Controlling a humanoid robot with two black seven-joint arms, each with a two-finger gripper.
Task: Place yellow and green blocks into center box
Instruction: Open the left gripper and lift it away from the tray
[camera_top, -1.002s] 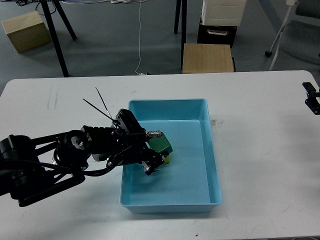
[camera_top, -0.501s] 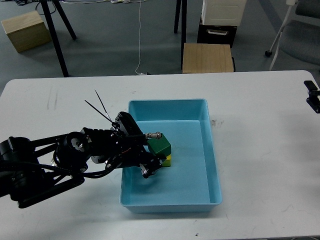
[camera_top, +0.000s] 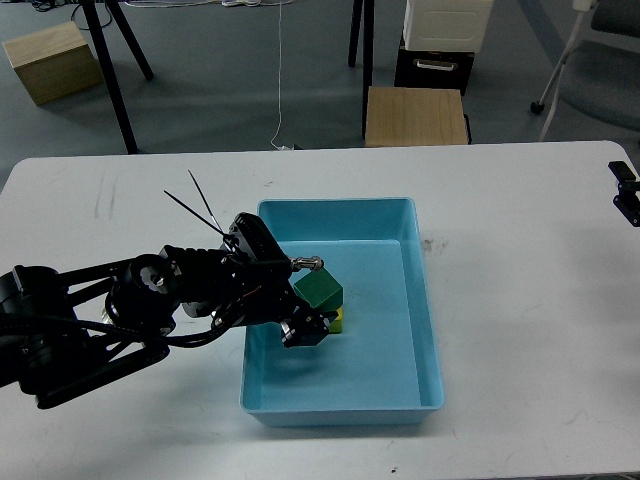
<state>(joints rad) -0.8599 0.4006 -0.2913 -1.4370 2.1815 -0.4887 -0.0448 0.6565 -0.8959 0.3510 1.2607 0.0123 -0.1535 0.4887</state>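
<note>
Head view
Table: a white tabletop fills the lower part of the view; its far edge runs along the top, with grey floor beyond.
Box: a light blue box sits at the middle of the tabletop, long side running from the far edge toward the near edge.
Green block: the green block lies inside the box, just left of its middle, about halfway along.
Yellow block: the yellow block is inside the box too, touching the green block on the side toward the near edge; only a sliver shows.
Left gripper: the left gripper reaches in over the box's left wall from the left edge of the table, its fingers right at the green block. The dark parts blur together, so I cannot tell whether the jaws are clenched on the block or released.
Right gripper: the right gripper is only a small dark part at the right edge of the table; its jaw state cannot be told.
</note>
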